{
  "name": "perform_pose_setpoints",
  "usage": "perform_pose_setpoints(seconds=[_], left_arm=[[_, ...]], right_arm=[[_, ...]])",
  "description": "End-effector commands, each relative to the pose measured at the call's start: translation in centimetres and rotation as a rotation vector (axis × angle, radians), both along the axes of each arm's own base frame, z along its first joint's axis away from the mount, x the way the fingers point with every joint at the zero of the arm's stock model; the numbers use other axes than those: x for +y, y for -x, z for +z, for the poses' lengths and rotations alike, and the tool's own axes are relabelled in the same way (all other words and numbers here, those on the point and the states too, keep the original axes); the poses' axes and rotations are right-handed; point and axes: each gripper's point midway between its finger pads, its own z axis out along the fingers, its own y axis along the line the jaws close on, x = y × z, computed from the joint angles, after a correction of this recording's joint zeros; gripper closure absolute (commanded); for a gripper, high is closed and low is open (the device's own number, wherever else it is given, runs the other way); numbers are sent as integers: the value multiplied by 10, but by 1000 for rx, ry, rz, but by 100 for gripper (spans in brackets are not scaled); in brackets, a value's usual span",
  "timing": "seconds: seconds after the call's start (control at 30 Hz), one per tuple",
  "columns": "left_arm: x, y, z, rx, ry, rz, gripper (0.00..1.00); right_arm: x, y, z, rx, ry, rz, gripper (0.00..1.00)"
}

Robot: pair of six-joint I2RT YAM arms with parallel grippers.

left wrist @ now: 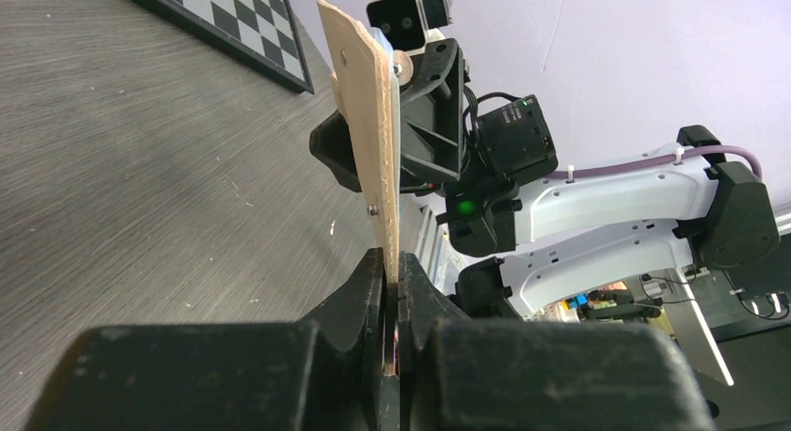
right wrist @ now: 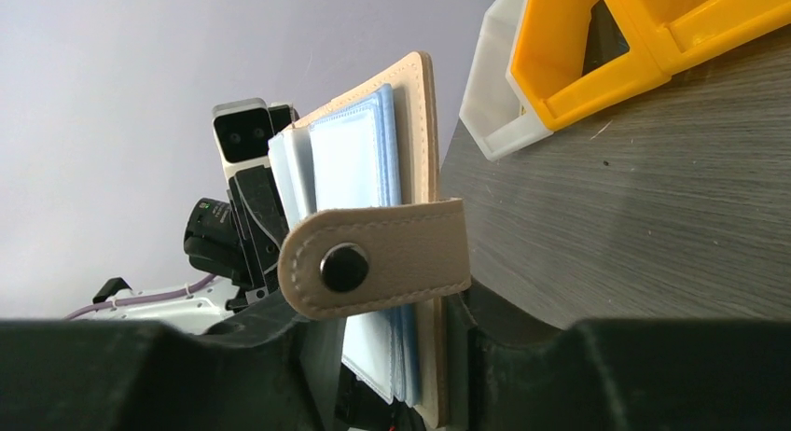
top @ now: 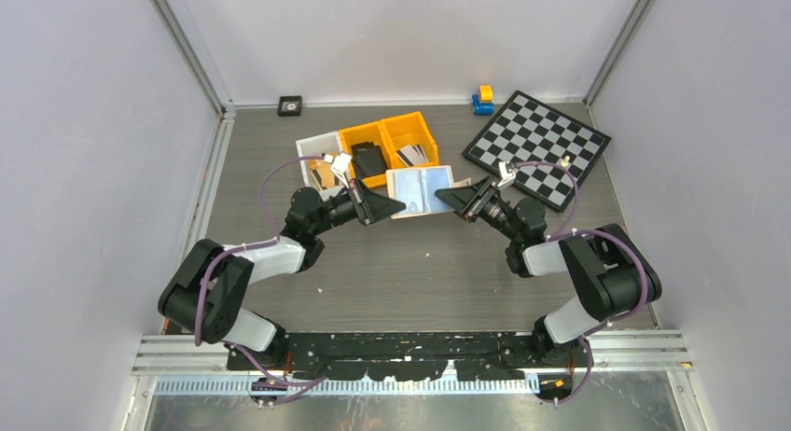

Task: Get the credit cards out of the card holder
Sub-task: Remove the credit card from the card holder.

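Observation:
The beige card holder (top: 424,190) is held open above the table between both grippers, its pale blue see-through pockets facing up. My left gripper (top: 390,207) is shut on its left edge; the left wrist view shows the tan cover (left wrist: 368,123) pinched edge-on between the jaws of that gripper (left wrist: 392,263). My right gripper (top: 446,196) is at the right edge. In the right wrist view its jaws stand apart around the cover, the loose pocket leaves (right wrist: 354,151) and the snap strap (right wrist: 373,258). Credit cards (top: 413,155), light with a dark stripe, lie in the right yellow bin.
Behind the holder stand a white bin (top: 315,149) and two yellow bins (top: 359,132); the middle one holds a black item (top: 367,159). A chessboard (top: 538,146) lies at the back right, with a blue and yellow toy (top: 482,99) beyond it. A small black square (top: 290,104) sits by the back wall.

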Motion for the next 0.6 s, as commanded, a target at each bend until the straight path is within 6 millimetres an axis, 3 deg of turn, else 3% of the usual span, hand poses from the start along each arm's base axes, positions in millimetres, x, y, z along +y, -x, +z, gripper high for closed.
perform_pose_setpoints(seconds=[0.0,0.1,0.2,0.47,0.57], left_arm=[[-3,0,20,-66,33,-17,100],[-3,-3,15,-42,13,-5,100],[-2,-5,11,-36,-6,6,89],[-5,-3,12,-27,13,-20,66],[-7,-3,13,-25,44,-41,63]], right_arm=[[6,1,26,-108,-29,32,62],[7,-1,23,-90,-13,29,77],[6,-11,3,-10,68,-6,91],[6,-9,6,-18,79,-9,98],[7,-9,6,-18,75,-6,99]])
